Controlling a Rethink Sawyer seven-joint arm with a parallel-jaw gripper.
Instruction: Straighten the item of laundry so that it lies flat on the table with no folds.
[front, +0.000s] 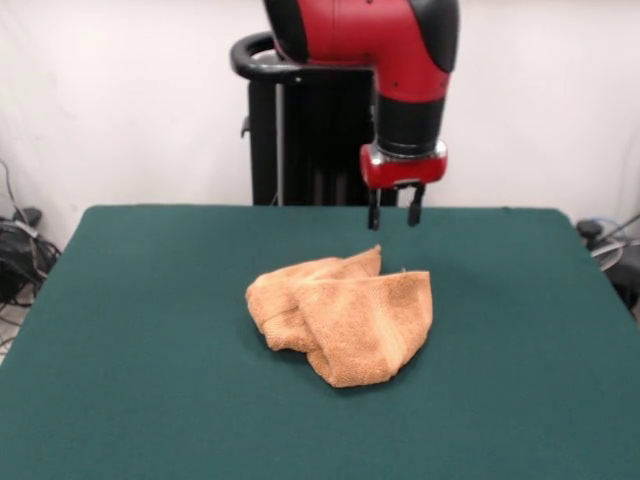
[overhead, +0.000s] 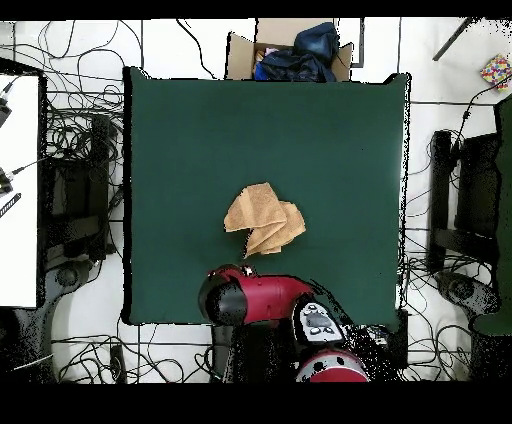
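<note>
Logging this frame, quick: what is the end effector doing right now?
End effector: open, empty, above the table behind the crumpled towel, not touching it.

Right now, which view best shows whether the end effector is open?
The front view: the end effector hangs above the table, behind the crumpled towel, its two dark fingers visibly apart. In the overhead view the arm's red body hides it entirely; only the towel shows.

Glossy red arm (front: 365, 35) with black joint caps, a black wrist sleeve, red collar, and two short black jaws beneath.
</note>
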